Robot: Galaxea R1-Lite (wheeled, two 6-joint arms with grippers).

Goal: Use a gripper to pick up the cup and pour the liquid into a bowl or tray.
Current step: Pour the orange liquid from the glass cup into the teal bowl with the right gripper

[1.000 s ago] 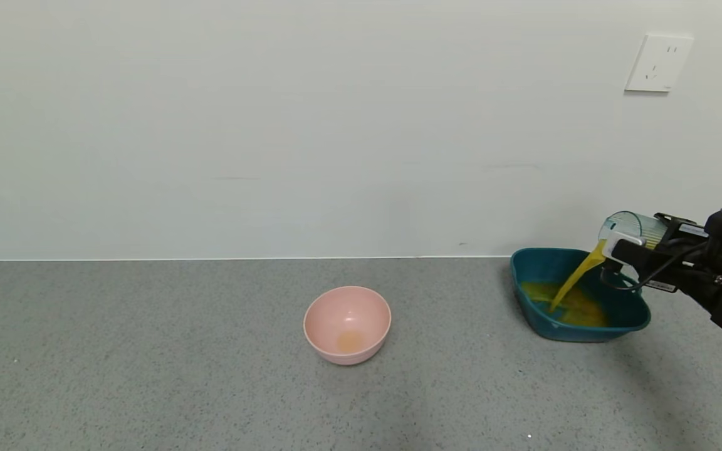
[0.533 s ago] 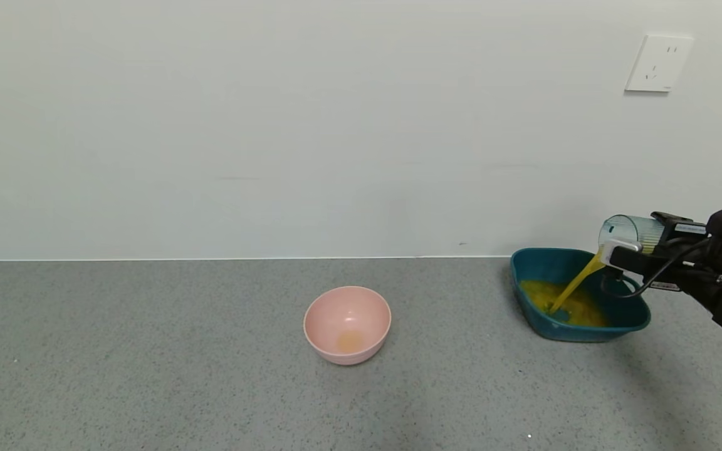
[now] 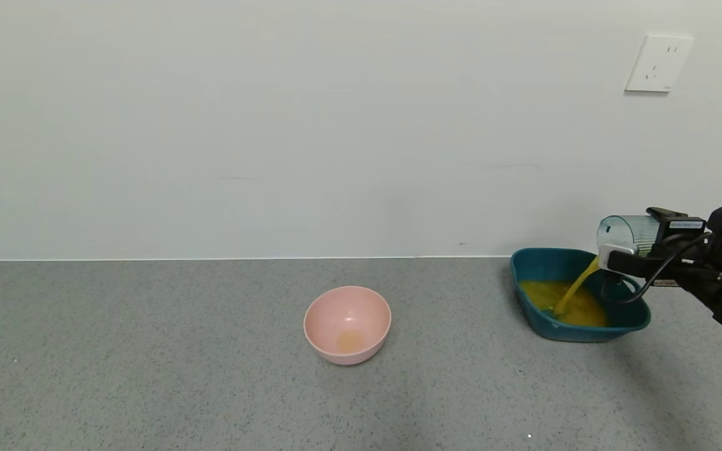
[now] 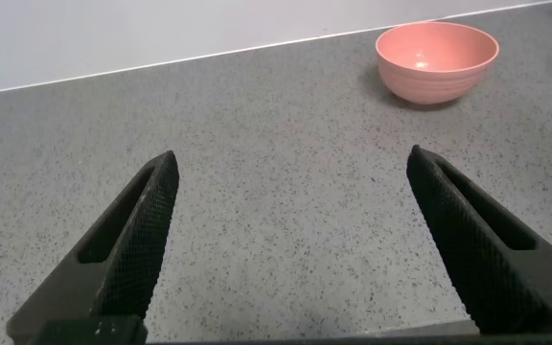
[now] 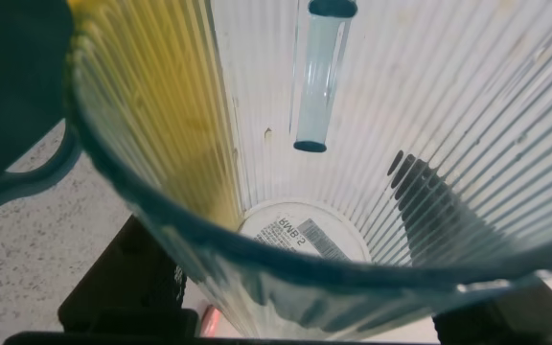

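You're looking at a speckled grey counter [image 3: 148, 376] against a pale wall [image 3: 273, 125] with a socket [image 3: 658, 63] at far right. Your right gripper [image 3: 633, 247] is clamped on the ribbed, see-through cup [image 3: 627, 233], tipped on its side over the teal tray [image 3: 629, 319] at right; orange liquid [image 3: 577, 285] streams into it. A round pink bowl [image 3: 347, 324] sits mid-counter. Your left gripper [image 4: 290, 244] is held well above the counter, jaws wide apart.

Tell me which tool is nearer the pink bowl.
Likely the left. The left tool, open, is held well above the counter with the pink bowl ahead of it. The right tool grips the cup over the teal tray, far to the bowl's right.
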